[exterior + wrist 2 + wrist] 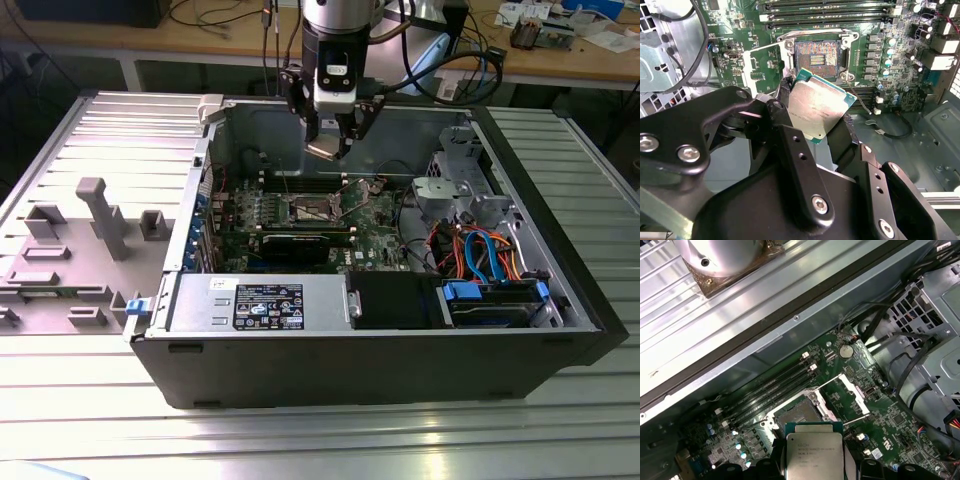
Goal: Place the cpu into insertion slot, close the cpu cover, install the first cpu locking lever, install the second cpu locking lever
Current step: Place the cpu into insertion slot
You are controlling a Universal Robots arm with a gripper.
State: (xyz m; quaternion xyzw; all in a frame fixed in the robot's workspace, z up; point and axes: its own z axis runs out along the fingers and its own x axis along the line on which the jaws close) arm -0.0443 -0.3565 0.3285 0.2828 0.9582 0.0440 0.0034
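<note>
While I hang over the open computer case [350, 365], grip: my gripper [335, 142] has its fingers [785, 100] pinched on two opposite edges of the cpu [817, 107].
CPU position: in the air above the motherboard, apart from the insertion slot [817, 57], tilted in the second wrist view.
CPU material: flat square, matte silvery-grey metal lid on a green substrate rim.
CPU print: several lines of faint etched text cross the lid [814, 457]; I cannot make them out.
Slot: square, dark pin field showing, silver metal rim, bare of any chip.
CPU cover: thin silvery frame [863, 399] with a cut-out window, swung open to one side of the slot.
Memory slots: long narrow black rows [770, 385] beside the slot.
Sticker: black-and-white label [268, 305] on the grey power supply box, print unreadable to me.
Hidden: my black fingers cover the cpu's gripped edges; its near edge is cut off in the first wrist view.
</note>
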